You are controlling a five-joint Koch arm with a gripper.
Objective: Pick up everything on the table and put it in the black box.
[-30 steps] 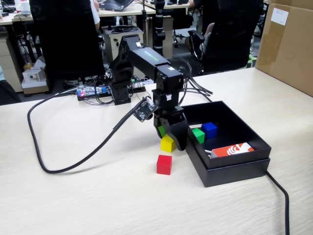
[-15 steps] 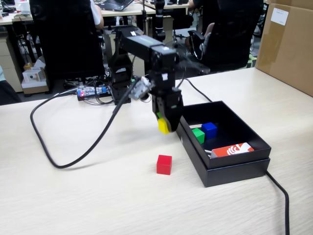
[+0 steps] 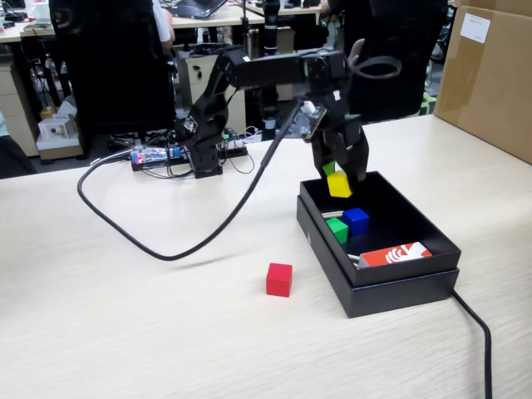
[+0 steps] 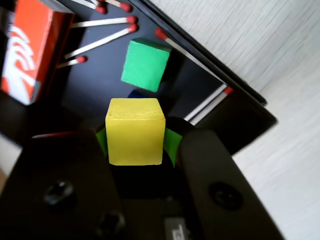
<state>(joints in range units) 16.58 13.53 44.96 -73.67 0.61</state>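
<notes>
The gripper [image 3: 340, 180] is clamped on the yellow cube [image 3: 339, 184], hanging over the back end of the black box [image 3: 391, 287], so a drop looks next. Green cube [image 3: 337, 229] and blue cube [image 3: 356, 219] sit inside the box, right below it. Red cube [image 3: 279, 279] is on the table [image 3: 125, 332] just left of the box.

Risk as I see it: yellow could land on those two and bounce out (the walls look low). No readable writing; the matchbox [image 4: 30, 50] in the box just has a white swirl logo, loose matches [image 4: 102, 22] beside it
</notes>
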